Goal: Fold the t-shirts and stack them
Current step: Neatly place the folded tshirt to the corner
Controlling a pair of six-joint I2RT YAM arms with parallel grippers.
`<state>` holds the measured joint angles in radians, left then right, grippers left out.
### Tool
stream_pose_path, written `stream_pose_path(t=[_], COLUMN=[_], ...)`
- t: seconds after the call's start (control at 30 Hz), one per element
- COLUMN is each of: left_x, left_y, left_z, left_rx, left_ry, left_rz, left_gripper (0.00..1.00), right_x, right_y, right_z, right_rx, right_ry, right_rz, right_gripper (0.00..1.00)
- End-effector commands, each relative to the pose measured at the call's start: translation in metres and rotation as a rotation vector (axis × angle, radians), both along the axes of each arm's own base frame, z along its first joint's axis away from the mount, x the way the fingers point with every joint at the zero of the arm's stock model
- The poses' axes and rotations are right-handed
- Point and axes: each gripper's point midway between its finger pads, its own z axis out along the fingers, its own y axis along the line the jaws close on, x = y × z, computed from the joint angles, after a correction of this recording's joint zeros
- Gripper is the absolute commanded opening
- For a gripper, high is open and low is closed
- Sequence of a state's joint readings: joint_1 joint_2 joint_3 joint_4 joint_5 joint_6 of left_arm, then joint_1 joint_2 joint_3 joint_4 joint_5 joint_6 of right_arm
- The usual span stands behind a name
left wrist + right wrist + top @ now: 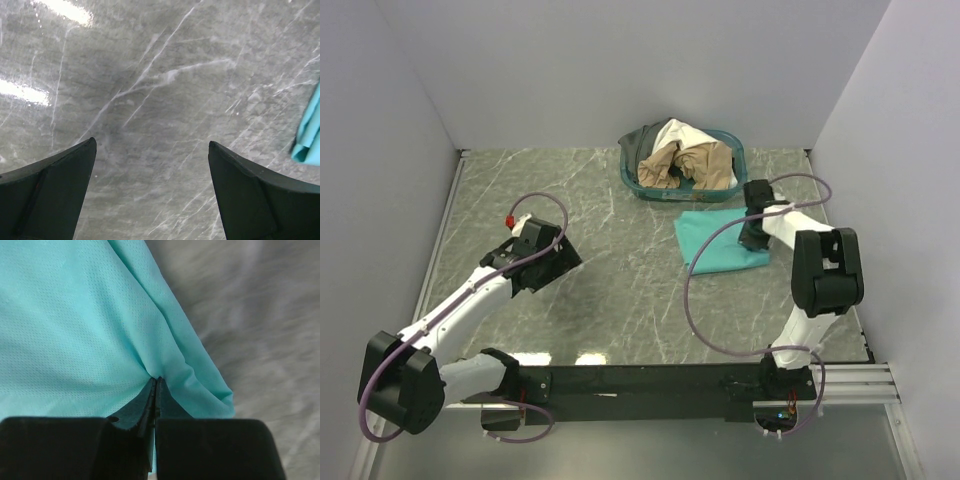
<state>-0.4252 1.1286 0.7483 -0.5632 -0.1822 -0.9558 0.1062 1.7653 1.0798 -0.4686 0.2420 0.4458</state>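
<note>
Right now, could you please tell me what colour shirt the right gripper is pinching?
Teal-green; the shirt in the right gripper shows best in the right wrist view.

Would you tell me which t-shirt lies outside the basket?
The teal-green t-shirt: it lies on the table with its edge pinched in the right gripper, while the cream shirt, tan shirt and dark grey shirt sit bundled in the basket.

T-shirt [715,250] on table [620,290], just before basket [665,198]

Fine-mesh matt teal cloth t-shirt [75,315]; glossy marbled table [150,100]
</note>
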Motion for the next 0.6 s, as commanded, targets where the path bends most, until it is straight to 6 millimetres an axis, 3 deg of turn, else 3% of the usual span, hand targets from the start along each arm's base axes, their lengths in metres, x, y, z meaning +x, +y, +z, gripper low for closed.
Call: stream_pose_path(t=[0.0,0.03,0.17,0.27,0.33,0.47,0.57], left_x=[0.017,0.018,0.024,0.027,0.028,0.031,0.033], left_y=[-0.002,-0.001,-0.005,-0.006,-0.005,-0.004,-0.004], left_z=[0.025,0.024,0.025,0.022,0.020,0.018,0.017], left_rx=[0.009,0.018,0.016,0.023,0.031,0.046,0.057], left_ry=[-0.066,-0.062,-0.064,-0.054,-0.045,-0.039,-0.024], left_rz=[0.002,0.001,-0.008,-0.008,-0.003,0.004,0.008], left_gripper=[0.99,0.99,0.99,0.99,0.99,1.00,0.99], right_x=[0.009,0.012,0.037,0.065,0.071,0.104,0.113], right_y=[-0.047,-0.064,-0.098,-0.133,-0.148,-0.180,-0.199], right_z=[0.010,0.012,0.023,0.045,0.038,0.038,0.042], right_rx=[-0.077,-0.069,-0.047,-0.115,-0.124,-0.166,-0.218], right_ry=[0.023,0.017,-0.021,-0.071,-0.042,-0.077,-0.052], right_rz=[-0.087,-0.130,-0.182,-0.218,-0.235,-0.246,-0.278], right_gripper=[0.00,0.00,0.00,0.00,0.00,0.00,0.00])
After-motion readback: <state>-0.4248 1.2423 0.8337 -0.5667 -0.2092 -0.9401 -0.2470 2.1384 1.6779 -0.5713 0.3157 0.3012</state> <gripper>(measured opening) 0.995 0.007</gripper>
